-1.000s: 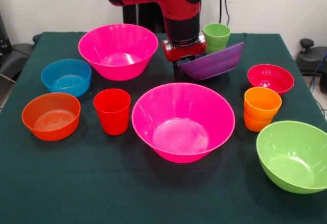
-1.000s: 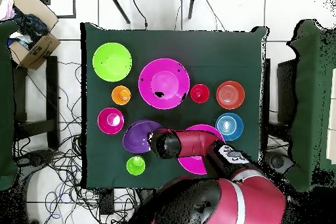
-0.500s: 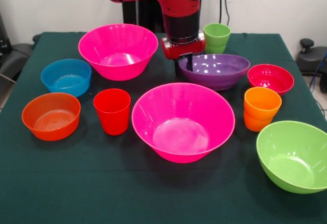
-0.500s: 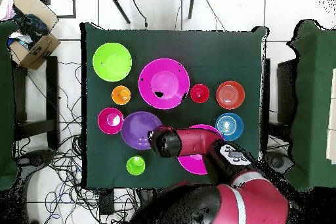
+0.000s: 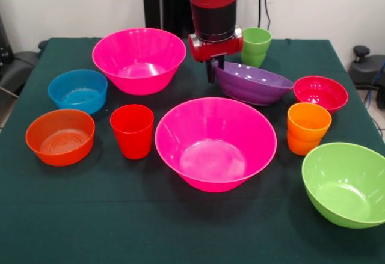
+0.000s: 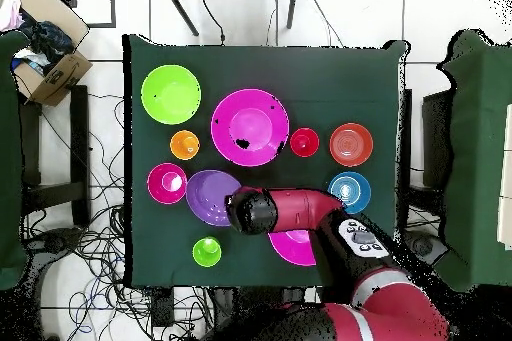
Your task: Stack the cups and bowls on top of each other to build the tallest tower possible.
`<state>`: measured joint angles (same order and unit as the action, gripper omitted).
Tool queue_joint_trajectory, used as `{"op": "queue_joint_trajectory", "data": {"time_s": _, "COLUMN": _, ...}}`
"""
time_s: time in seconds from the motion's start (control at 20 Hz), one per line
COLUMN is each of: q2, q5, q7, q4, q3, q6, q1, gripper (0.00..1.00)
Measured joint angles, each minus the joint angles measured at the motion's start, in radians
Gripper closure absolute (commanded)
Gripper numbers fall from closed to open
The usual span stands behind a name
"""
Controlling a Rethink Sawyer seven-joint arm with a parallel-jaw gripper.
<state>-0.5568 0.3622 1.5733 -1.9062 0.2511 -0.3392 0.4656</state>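
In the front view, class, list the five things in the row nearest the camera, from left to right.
Orange-red plastic bowl → red plastic cup → large hot-pink plastic bowl → orange plastic cup → lime green plastic bowl.

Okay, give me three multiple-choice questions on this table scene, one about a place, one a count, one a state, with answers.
1. Where does the lime green plastic cup stand in the front view?
A. at the far edge, behind the purple plastic bowl
B. inside the front hot-pink plastic bowl
C. beside the small blue plastic bowl

2. How many hot-pink bowls are on the table?
A. one
B. two
C. three

3. How does the purple bowl sit?
A. flat and level
B. upside down
C. tilted, one rim raised at the robot's hand

Answers:
1. A, since the cup shows past the purple bowl near the cloth's far edge.
2. B, since there is the front bowl and the rear hot-pink bowl.
3. C, since its rim is higher by the hand and slopes down towards the crimson plastic bowl.
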Motion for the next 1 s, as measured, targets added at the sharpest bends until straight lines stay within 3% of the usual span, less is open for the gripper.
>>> {"op": "queue_joint_trajectory", "data": {"time_s": 0.6, "q2": -0.096, "q5": -0.056, "q7": 0.0, "q4": 0.0, "q3": 0.018, "q6": -0.187, "q1": 0.006, "gripper": 1.0}}
{"op": "queue_joint_trajectory", "data": {"time_s": 1.0, "q2": -0.087, "q5": -0.073, "q7": 0.0, "q4": 0.032, "q3": 0.033, "q6": -0.223, "q1": 0.011, "gripper": 1.0}}
